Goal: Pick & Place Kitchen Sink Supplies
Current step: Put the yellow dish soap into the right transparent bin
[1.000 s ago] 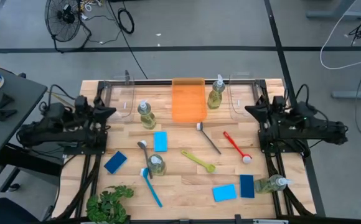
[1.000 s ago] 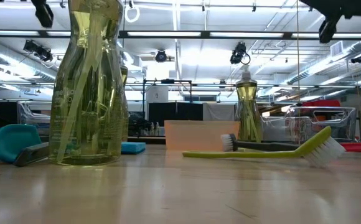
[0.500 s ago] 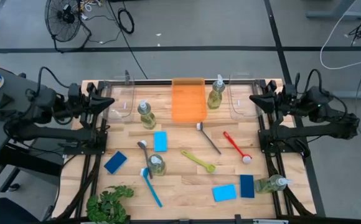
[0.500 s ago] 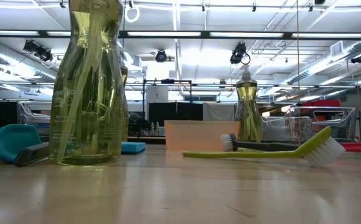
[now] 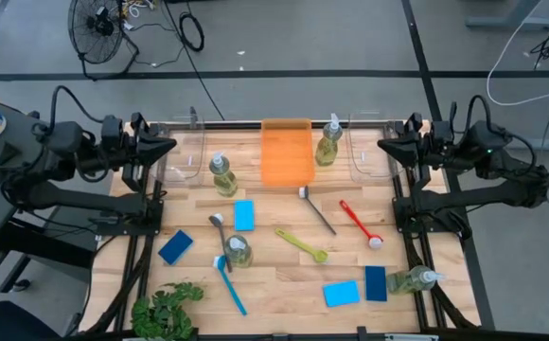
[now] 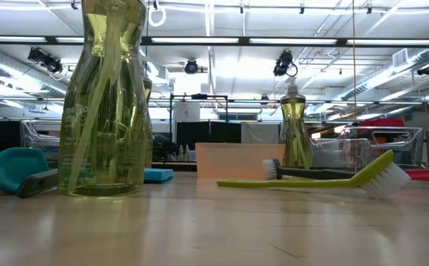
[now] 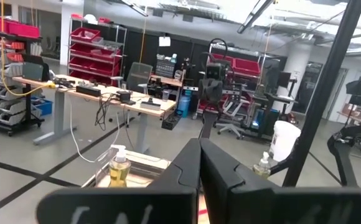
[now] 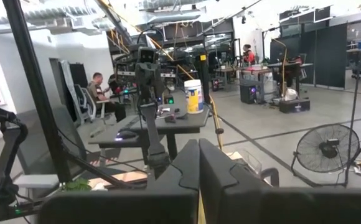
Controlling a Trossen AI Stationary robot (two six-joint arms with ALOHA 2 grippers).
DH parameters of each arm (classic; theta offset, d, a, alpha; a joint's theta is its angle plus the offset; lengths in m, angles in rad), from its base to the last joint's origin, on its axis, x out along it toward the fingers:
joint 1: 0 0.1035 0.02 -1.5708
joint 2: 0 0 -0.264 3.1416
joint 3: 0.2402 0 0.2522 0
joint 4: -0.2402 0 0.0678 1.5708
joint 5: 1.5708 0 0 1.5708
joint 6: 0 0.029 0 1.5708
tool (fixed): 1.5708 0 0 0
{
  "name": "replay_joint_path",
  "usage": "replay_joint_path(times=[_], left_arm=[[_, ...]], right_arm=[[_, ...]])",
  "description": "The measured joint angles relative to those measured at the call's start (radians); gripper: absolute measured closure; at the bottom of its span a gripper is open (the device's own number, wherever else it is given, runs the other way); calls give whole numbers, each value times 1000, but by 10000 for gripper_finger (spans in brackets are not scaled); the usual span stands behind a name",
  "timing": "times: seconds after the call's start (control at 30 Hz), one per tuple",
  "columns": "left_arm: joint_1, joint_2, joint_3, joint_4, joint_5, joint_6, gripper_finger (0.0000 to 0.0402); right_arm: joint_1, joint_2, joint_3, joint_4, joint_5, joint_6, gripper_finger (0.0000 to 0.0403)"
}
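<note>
While supplies dot the table [image 5: 274,284], the orange tray [image 5: 286,152] holds nothing.

Grey floor [image 5: 284,38] with a black fan [image 5: 99,24]; ceiling strip lights [image 6: 214,41]

Both grippers sit raised at the table's back corners, fingers pressed together — the left gripper [image 5: 166,147] by one clear bin [image 5: 185,156], the right gripper [image 5: 385,145] by the other clear bin [image 5: 364,156]. Inward of each stands 1 pump bottle [image 5: 222,176], [image 5: 328,142], with the orange tray [image 5: 286,152] between. Farther toward the front edge, brushes [image 5: 317,210] and sponges [image 5: 244,215] lie scattered — bare wood shows between them.
</note>
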Motion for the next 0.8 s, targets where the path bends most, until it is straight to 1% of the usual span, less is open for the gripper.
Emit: replay_joint_path(times=[0.2,0.47,0.67,0.8], left_arm=[[0,8,-3,-6,-5,-12,390],[0,36,-4,-5,-6,-64,390],[0,61,-4,-6,-7,-64,390],[0,83,-4,-5,-7,-64,390]], right_arm=[[0,4,0,-59,44,-17,397],[0,5,0,-94,45,-15,396],[0,8,0,-94,45,-14,396],[0,15,0,-99,44,24,396]])
